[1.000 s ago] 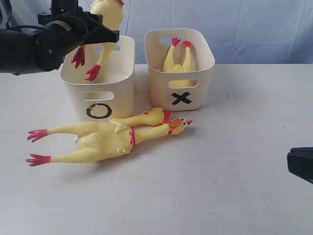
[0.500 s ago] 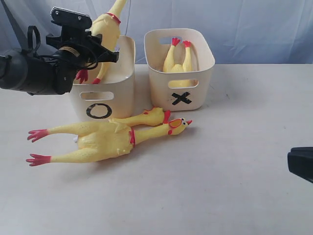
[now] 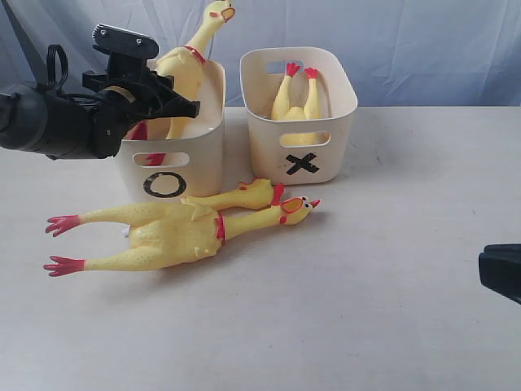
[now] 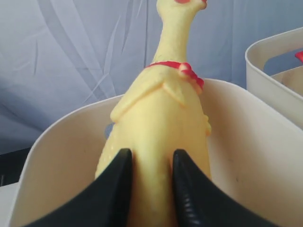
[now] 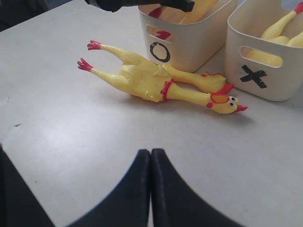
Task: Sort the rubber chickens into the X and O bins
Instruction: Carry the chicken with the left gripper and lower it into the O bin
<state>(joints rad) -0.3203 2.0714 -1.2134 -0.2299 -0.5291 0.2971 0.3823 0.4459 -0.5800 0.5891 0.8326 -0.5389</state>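
Observation:
My left gripper (image 3: 172, 104) (image 4: 150, 157) is shut on a whole rubber chicken (image 3: 186, 69) (image 4: 163, 109). The chicken stands head-up, and its feet are down inside the O bin (image 3: 195, 163) (image 4: 246, 142). A headless chicken body (image 3: 295, 102) lies feet-up in the X bin (image 3: 330, 130) (image 5: 279, 80). On the table in front of the bins lies a second long whole chicken (image 3: 175, 236) (image 5: 142, 80). A head-and-neck piece (image 3: 240, 196) (image 5: 194, 78) lies against it. My right gripper (image 5: 150, 152) is shut on nothing, high over bare table at the near right (image 3: 498, 273).
The two bins stand side by side at the back of the white table (image 3: 366, 285), close to a blue-grey cloth backdrop (image 3: 423, 41). My left arm (image 3: 49, 122) reaches in over the table's left side.
My left gripper has come down with the held chicken. Its red feet, which hung outside above the rim, are now inside the O bin, and its head has come into view.

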